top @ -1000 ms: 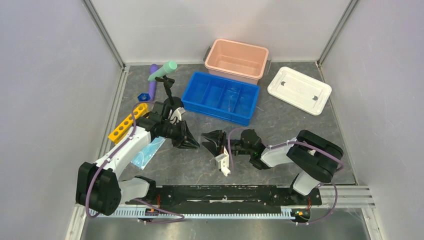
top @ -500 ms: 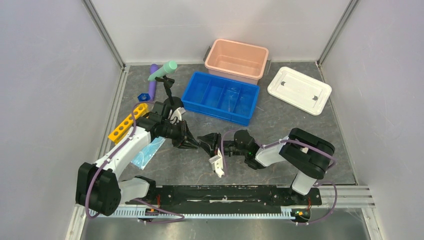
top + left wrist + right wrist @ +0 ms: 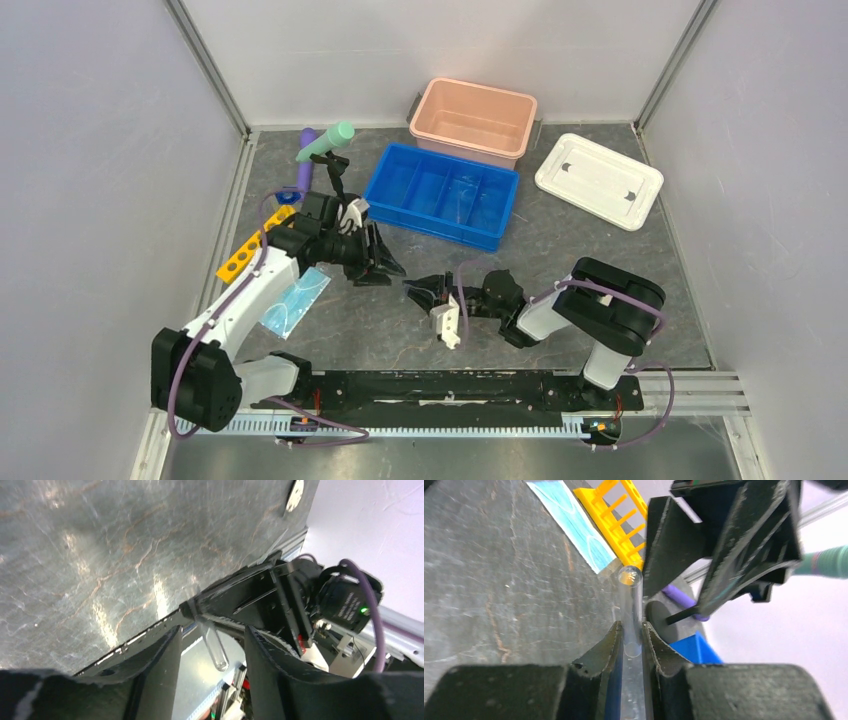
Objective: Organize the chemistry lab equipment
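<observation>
My right gripper (image 3: 425,292) is shut on a clear glass test tube (image 3: 630,605), which sticks out past its jaws (image 3: 631,626). My left gripper (image 3: 385,265) is open and empty, a short way up-left of the right gripper. In the left wrist view the tube (image 3: 214,650) shows between my spread left fingers (image 3: 212,630), apart from them. The yellow holed rack (image 3: 245,250) and light-blue mask (image 3: 295,300) lie by the left arm. The mint-green tube (image 3: 325,142), purple tube (image 3: 305,165) and black clamp stand (image 3: 335,170) are at the far left.
A blue divided tray (image 3: 440,237) sits mid-table, with a pink bin (image 3: 470,88) behind it and a white lid (image 3: 598,180) at the far right. In the right wrist view the rack (image 3: 616,515), mask (image 3: 571,522) and stand base (image 3: 664,617) lie ahead.
Half a second ago the two grippers met tip to tip. They have since parted: the left gripper drew back up and the right pulled slightly right with the tube.
</observation>
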